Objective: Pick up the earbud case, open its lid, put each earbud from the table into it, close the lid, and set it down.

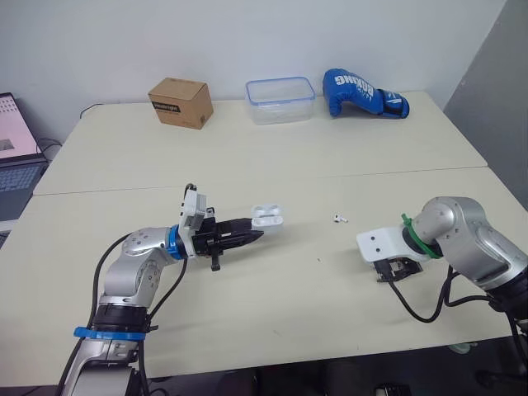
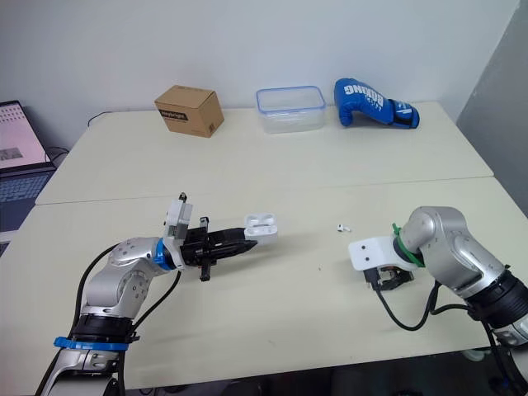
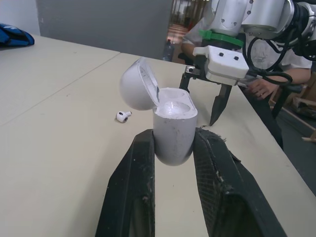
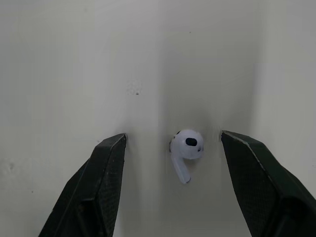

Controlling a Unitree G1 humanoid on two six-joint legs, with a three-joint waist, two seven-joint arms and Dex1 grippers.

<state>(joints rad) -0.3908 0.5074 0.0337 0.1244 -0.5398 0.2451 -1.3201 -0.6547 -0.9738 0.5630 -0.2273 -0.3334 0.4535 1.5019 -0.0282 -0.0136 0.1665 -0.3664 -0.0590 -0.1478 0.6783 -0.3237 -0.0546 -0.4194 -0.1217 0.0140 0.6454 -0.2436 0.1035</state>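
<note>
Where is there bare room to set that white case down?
Bare: the wide band between the far row (cardboard box, plastic container, boxing glove) and the arms, and the near strip between them. Crowded: around the loose earbud by the earbud case, and the second earbud under the right gripper.

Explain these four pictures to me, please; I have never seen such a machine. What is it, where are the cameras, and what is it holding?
This is a humanoid robot; each arm ends in a two-fingered claw. Two pictures come from its head, looking down on a table; two come from wrist cameras. The left claw grips a white earbud case, lid open. The right claw, open, points down with one earbud between its fingers. Another earbud lies between the arms. Far back stand a cardboard box, a clear container and a blue boxing glove.
</note>
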